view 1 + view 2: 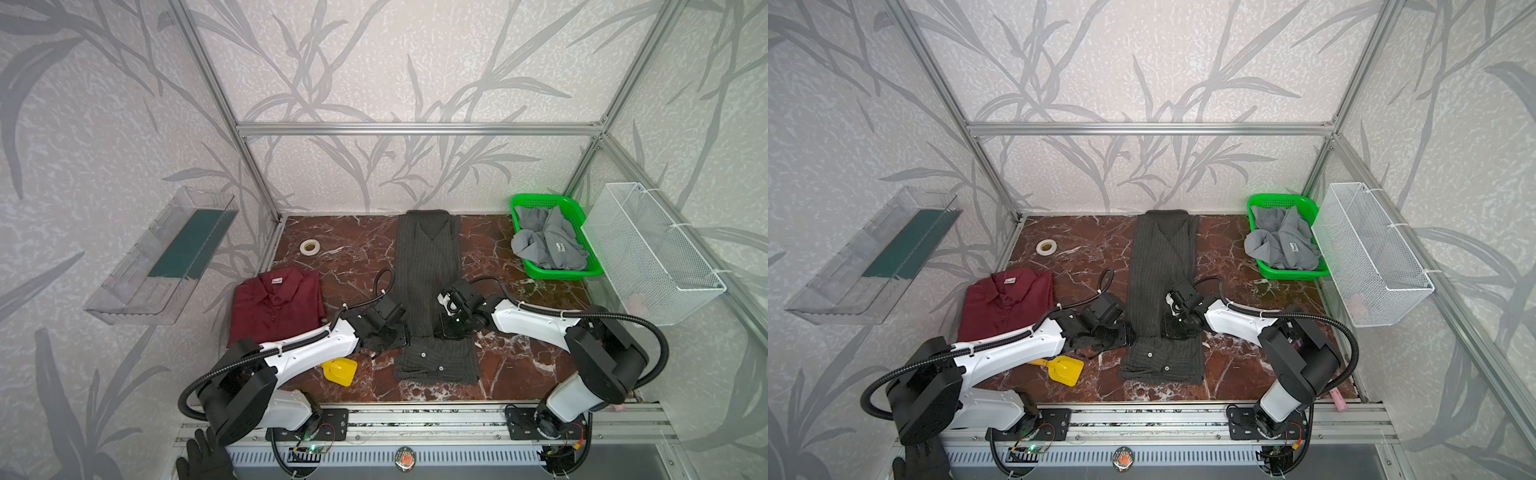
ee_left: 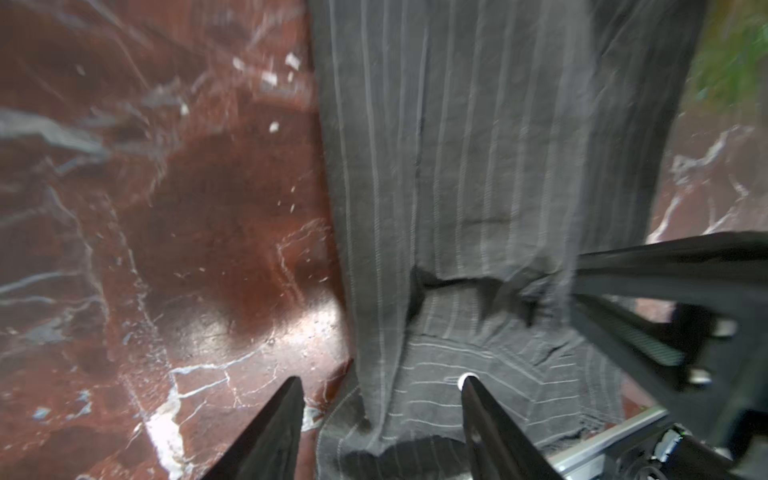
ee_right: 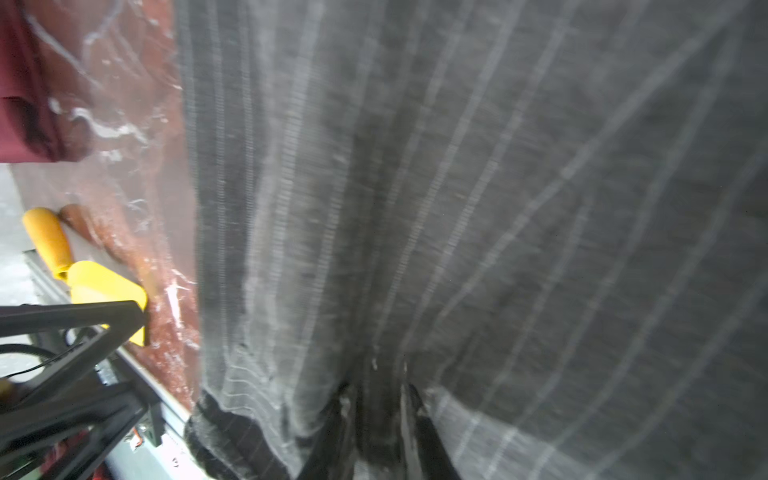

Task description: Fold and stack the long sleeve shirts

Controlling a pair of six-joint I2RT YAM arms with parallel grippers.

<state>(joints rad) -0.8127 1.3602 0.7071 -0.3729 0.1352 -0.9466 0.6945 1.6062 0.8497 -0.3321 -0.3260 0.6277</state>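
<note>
Starting left of the pinstriped shirt (image 1: 424, 266), the maroon shirt (image 1: 276, 307) lies folded on the surface (image 1: 353, 257); closer in, the left end effector (image 2: 380, 379) has its jaws apart, straddling the pinstriped shirt's left edge, so a shallow bite might catch only the top layer; that shirt lies mid-surface as a long strip; at its right edge the right end effector (image 3: 376, 395) is pinched on bunched cloth; uneven lifting could skew the fold; right of it, the grey shirt (image 1: 544, 241) sits crumpled in the green basket (image 1: 561, 272).
</note>
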